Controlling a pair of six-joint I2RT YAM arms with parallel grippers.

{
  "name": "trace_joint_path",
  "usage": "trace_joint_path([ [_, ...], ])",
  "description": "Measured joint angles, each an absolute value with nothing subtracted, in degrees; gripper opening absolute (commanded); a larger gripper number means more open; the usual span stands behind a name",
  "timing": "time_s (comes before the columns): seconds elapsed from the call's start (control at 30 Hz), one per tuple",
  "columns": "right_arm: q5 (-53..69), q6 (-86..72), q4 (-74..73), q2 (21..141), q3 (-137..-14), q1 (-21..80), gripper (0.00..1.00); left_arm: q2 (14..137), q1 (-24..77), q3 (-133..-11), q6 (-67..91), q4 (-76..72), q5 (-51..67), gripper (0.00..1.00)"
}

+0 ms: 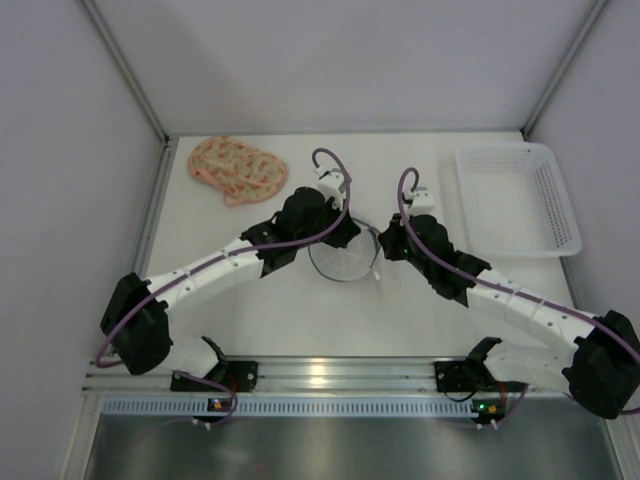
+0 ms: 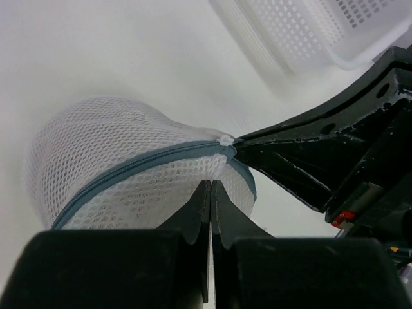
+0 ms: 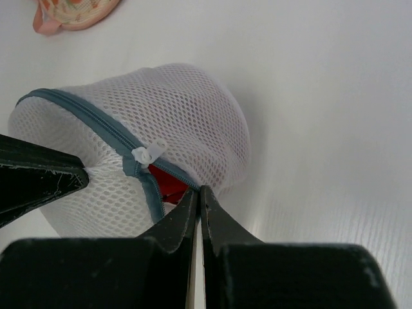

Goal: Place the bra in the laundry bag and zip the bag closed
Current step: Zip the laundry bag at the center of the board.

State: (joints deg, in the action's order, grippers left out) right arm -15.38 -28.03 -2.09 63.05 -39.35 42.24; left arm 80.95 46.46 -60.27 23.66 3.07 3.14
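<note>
The round white mesh laundry bag (image 1: 343, 262) with a grey-blue zipper lies mid-table between both grippers. In the right wrist view its zipper (image 3: 77, 112) is shut for most of its length. A short gap stays open below the white pull (image 3: 147, 154), and something red (image 3: 168, 183) shows inside. My right gripper (image 3: 198, 190) is shut, pinching the zipper edge at that gap. My left gripper (image 2: 211, 185) is shut on the bag's mesh (image 2: 116, 141) on the opposite side. A peach floral bra (image 1: 237, 168) lies at the back left, apart from both grippers.
A white perforated plastic basket (image 1: 520, 195) stands at the back right, and its rim shows in the left wrist view (image 2: 302, 38). White walls close in the table on the left, back and right.
</note>
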Motion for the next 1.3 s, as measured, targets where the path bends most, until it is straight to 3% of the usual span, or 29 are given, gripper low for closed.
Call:
trace_joint_path([
  [0.1, -15.1, -27.3, -2.2, 63.6, -39.4, 42.2, 0.00, 80.8, 45.9, -59.5, 23.9, 3.1, 5.1, 0.00],
  [0.17, -14.7, -27.0, -2.2, 63.7, -39.4, 42.2, 0.05, 80.8, 45.5, -59.2, 24.1, 3.2, 5.8, 0.00],
  [0.3, -12.2, -26.2, -3.2, 63.3, -39.4, 42.2, 0.43, 81.2, 43.9, -59.0, 24.7, 3.2, 6.9, 0.00],
  [0.5, -9.5, -24.1, -10.5, 59.0, -42.4, 41.2, 0.62, 83.0, 42.8, -58.7, 23.6, 3.3, 9.1, 0.00],
  [0.73, -5.7, -28.4, -10.2, 53.8, -43.4, 36.7, 0.68, 83.1, 39.8, -58.6, 19.5, 3.8, 15.8, 0.00],
  [0.97, 0.0, -40.9, 4.5, 53.9, -32.3, 34.3, 0.70, 81.2, 38.5, -57.8, 16.4, 4.7, 20.8, 0.00],
  [1.3, 4.2, -46.7, 17.8, 55.0, -30.2, 34.2, 0.71, 80.8, 38.5, -57.6, 10.6, 5.6, 30.9, 0.00],
])
